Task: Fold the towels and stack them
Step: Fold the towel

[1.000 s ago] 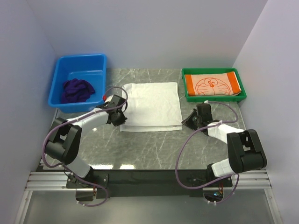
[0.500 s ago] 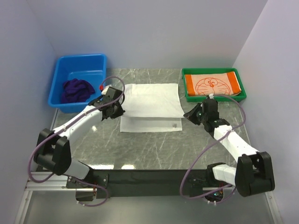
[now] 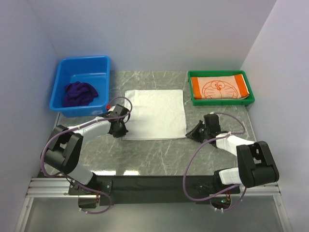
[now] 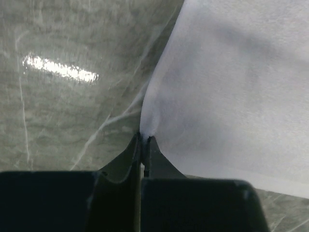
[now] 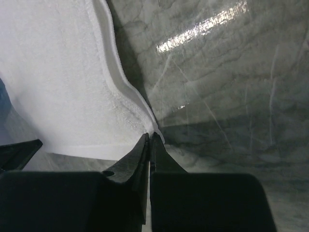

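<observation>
A plain white towel (image 3: pixel 157 113) lies flat in the middle of the marble table, seen too in the left wrist view (image 4: pixel 231 87) and the right wrist view (image 5: pixel 53 72). My left gripper (image 3: pixel 121 130) (image 4: pixel 144 137) is shut on the towel's near-left corner, low at the table. At the near-right corner my right gripper (image 3: pixel 191 134) (image 5: pixel 150 136) pinches the hem, also shut. The orange cartoon-print towel (image 3: pixel 219 89) rests folded in a green tray. The dark purple towel (image 3: pixel 79 94) sits crumpled in a blue bin.
The blue bin (image 3: pixel 84 59) stands at the back left and the green tray (image 3: pixel 222 103) at the back right. Bare marble table (image 3: pixel 159 157) runs between the towel and the arm bases. Walls close in the left, back and right.
Half a second ago both grippers held the towel's upper layer raised and further back. They have come down and toward me, and the towel now lies flat, slightly nearer than before.
</observation>
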Robot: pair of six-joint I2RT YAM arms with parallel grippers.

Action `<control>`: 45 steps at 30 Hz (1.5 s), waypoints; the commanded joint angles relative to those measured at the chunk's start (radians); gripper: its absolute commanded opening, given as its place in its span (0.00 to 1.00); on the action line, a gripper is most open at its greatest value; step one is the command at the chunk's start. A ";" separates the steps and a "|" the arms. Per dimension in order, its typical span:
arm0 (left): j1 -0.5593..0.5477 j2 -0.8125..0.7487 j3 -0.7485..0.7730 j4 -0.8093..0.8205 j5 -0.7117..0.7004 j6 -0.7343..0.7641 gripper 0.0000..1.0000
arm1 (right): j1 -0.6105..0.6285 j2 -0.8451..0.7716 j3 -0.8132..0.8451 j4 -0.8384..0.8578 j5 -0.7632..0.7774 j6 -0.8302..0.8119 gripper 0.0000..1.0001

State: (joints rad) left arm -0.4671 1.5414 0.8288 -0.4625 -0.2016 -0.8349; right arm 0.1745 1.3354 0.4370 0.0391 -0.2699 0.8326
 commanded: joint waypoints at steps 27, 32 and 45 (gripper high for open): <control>-0.034 -0.155 0.147 -0.088 -0.112 0.002 0.69 | 0.135 -0.073 0.192 -0.098 0.088 -0.116 0.32; -0.054 -0.045 0.147 -0.015 -0.047 0.011 0.42 | 0.149 0.063 0.197 -0.010 0.049 -0.072 0.23; -0.054 0.062 -0.046 -0.007 0.106 0.016 0.17 | 0.112 0.153 0.146 -0.165 0.005 -0.148 0.25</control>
State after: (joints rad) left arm -0.5159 1.6016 0.8696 -0.3977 -0.1802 -0.8295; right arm 0.2962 1.4933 0.6102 -0.0235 -0.2546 0.7326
